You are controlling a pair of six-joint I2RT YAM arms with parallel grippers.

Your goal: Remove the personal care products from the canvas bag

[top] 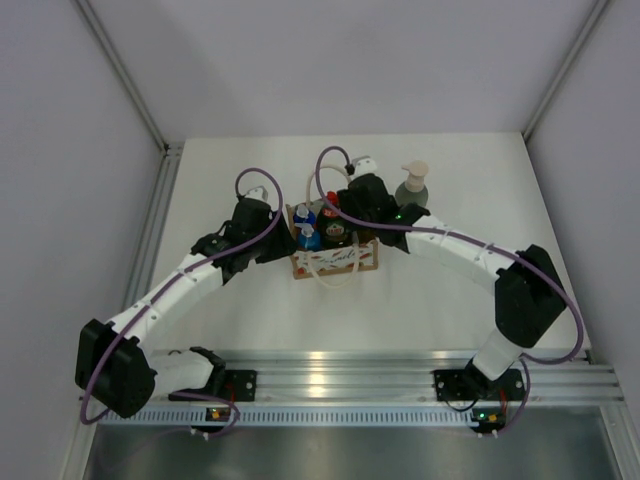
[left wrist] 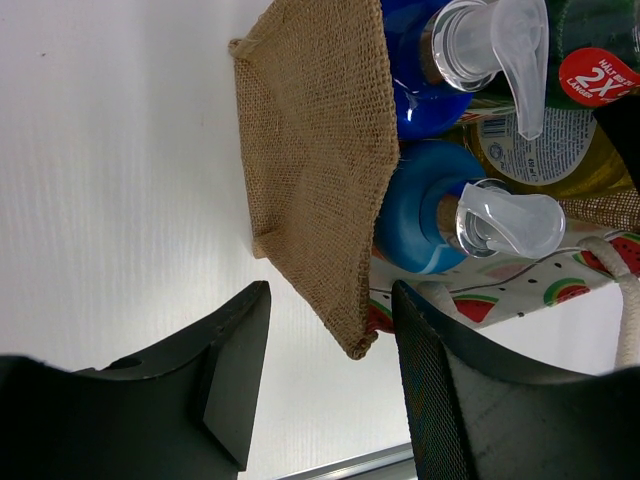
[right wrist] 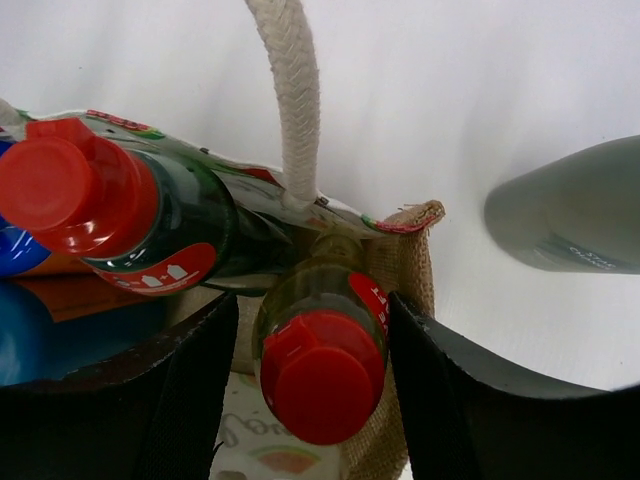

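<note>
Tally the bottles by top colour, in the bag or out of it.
Red caps: 2, the dark green bottle and the slim yellow bottle, in the canvas bag.
Clear tops: 2, the deep blue bottle and the lighter blue bottle, in the bag.
Cream pump: 1, the grey-green bottle, standing on the table outside the bag.
Total: 5.

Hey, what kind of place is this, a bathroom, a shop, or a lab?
Probably a robot lab cell: a left arm and right arm bolted to an aluminium rail, a white table boxed in by plain panels, and a canvas bag of bottles staged on it.
</note>
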